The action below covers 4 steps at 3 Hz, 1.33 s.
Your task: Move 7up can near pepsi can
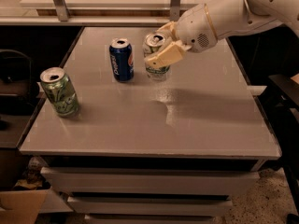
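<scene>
In the camera view, a grey table (201, 120) is seen from the front. Three cans are on or just over it. The 7up can (156, 72) is held just to the right of the pepsi can (122, 59), near the far edge, with a narrow gap between the two. The gripper (161, 48) is reached in from the right on the white arm (224, 15), and its fingers (164, 56) are pinched on the upper half of the 7up can, one across the front and one behind. The can is tilted slightly. Its base is not yet on the surface; it is lifted several centimetres above it. A pale green patterned can (60, 92) stands well apart at the left edge and is not involved.

The step in hand is judged to be the set-down, with the task nearly done. The can should be brought upright before it is lowered, so that its base is landed flat. The gap to the pepsi can should be kept, as a nudge could tip or push it. The fingers should be spread only once the can is borne by the table, and the gripper should be drawn back to the right, away from both cans.
</scene>
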Tool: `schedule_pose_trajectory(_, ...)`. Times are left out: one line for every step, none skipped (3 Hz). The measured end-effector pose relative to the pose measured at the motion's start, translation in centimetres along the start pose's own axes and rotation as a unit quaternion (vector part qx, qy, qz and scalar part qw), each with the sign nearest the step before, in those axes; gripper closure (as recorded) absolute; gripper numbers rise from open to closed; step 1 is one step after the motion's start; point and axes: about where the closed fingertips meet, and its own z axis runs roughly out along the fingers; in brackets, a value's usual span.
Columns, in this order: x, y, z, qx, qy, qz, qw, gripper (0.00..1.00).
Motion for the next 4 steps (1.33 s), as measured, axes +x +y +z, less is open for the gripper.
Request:
schedule_pose_trajectory(0.3, -1.1, 1.3, -0.010, -0.012, 0.006, 0.9998, 1.00)
schedule_pose_trajectory(0.6, -2.1, 3.0, -0.022, -0.019, 0.009, 0.9995, 1.00)
schedule_pose_trajectory(1.4, -2.8, 4.4, -0.033, -0.022, 0.018, 0.9991, 1.00)
schedule_pose_trajectory(2.1, -3.3, 5.5, -0.043, -0.025, 0.032, 0.9983, 0.82)
